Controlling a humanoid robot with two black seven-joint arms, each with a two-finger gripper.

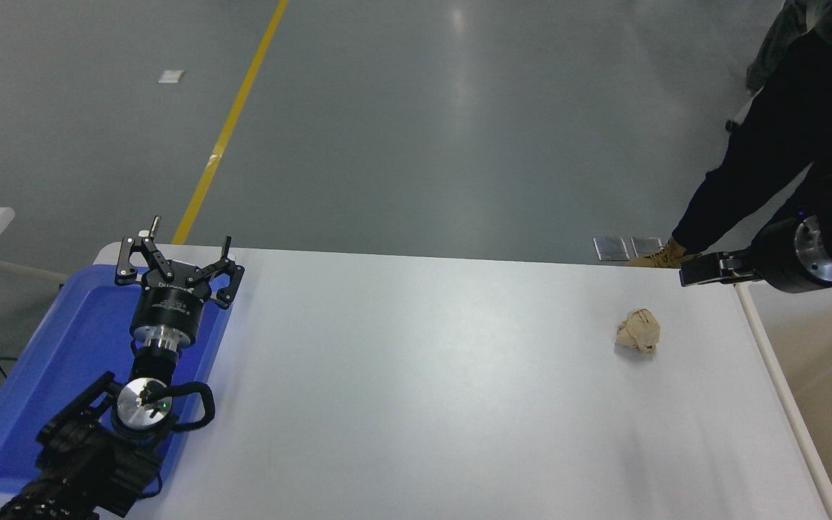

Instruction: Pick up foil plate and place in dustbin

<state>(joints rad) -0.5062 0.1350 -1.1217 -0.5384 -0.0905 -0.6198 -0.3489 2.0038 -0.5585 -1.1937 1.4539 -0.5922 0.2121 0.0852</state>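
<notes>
Right claw [698,274] beside dustbin [784,390] rim.

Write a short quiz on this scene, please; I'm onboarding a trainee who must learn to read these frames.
1. True or false: a foil plate lies on the white table.
2. Which thing lies on the table nearest the right claw? A) crumpled paper ball B) a cup C) a spoon
3. Fill in: the left claw hangs open over the ___ tray.

Key: 1 false, no foil plate is in view; 2 A; 3 blue.
</notes>
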